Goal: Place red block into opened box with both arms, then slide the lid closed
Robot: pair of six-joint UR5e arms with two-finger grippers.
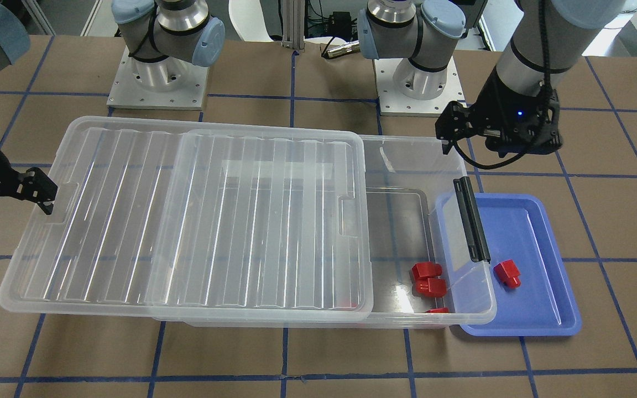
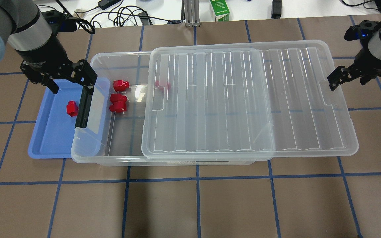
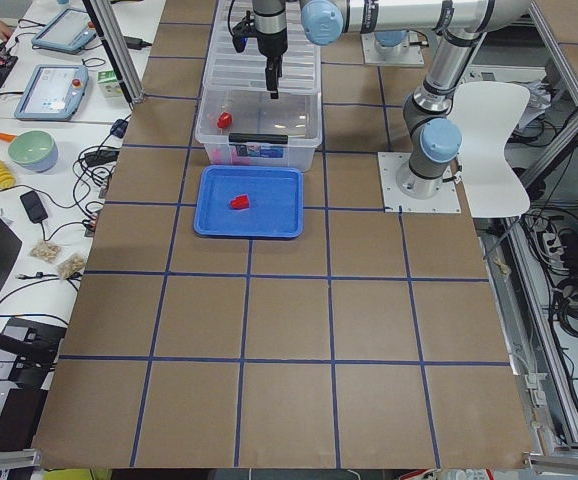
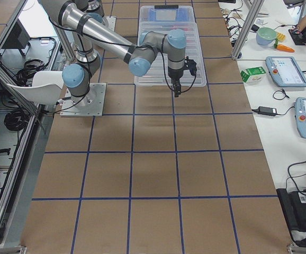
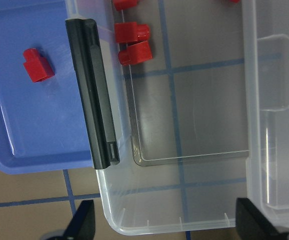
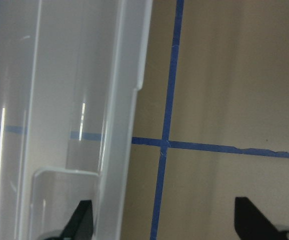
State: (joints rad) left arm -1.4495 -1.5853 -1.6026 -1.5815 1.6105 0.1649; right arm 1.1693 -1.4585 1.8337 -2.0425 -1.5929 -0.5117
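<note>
The clear box (image 2: 88, 155) lies lengthwise with its black latch bar (image 2: 84, 105) at the left end. The ribbed lid (image 2: 243, 99) covers most of it and overhangs the far right end. In the uncovered part lie three red blocks (image 2: 117, 98), and a further one shows under the lid (image 2: 162, 84). One red block (image 2: 72, 109) (image 5: 38, 65) lies in the blue tray (image 2: 48, 132). My left gripper (image 2: 71, 82) (image 5: 167, 225) hangs open and holds nothing, above the latch end. My right gripper (image 2: 351, 79) (image 6: 167, 225) is open, straddling the lid's right short-end rim (image 6: 119, 125).
The blue tray (image 1: 545, 309) sits partly under the box's latch end. Both arm bases (image 1: 158, 83) stand on the near side of the box. Cables, a green carton (image 2: 219, 10) and other items lie beyond the table's far edge.
</note>
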